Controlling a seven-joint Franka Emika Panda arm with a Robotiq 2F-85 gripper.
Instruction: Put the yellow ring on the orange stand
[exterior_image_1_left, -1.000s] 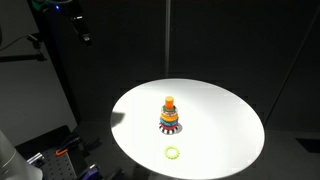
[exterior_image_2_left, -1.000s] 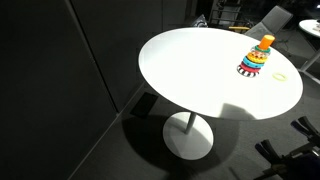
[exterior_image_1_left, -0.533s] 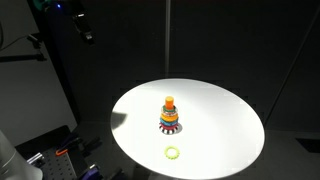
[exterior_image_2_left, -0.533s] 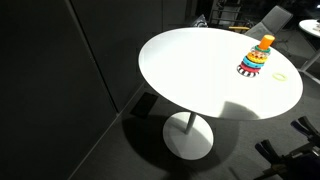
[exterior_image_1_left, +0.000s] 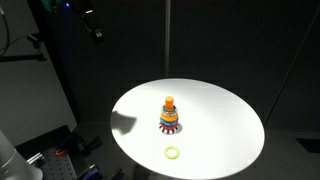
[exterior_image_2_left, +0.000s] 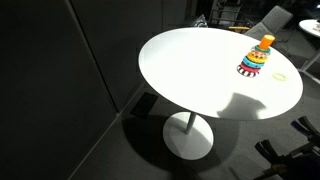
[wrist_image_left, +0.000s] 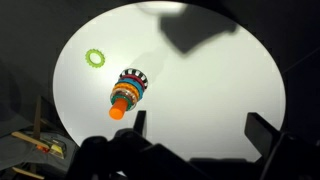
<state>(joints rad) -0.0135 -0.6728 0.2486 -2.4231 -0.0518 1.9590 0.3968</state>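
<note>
While the yellow plastic ring is laid near the orange ring-stacked stand, the black gripper is held spread.

One round white table. One orange stand on it. One loose yellow ring. Several coloured rings stacked on the stand, too small to count exactly.
</note>
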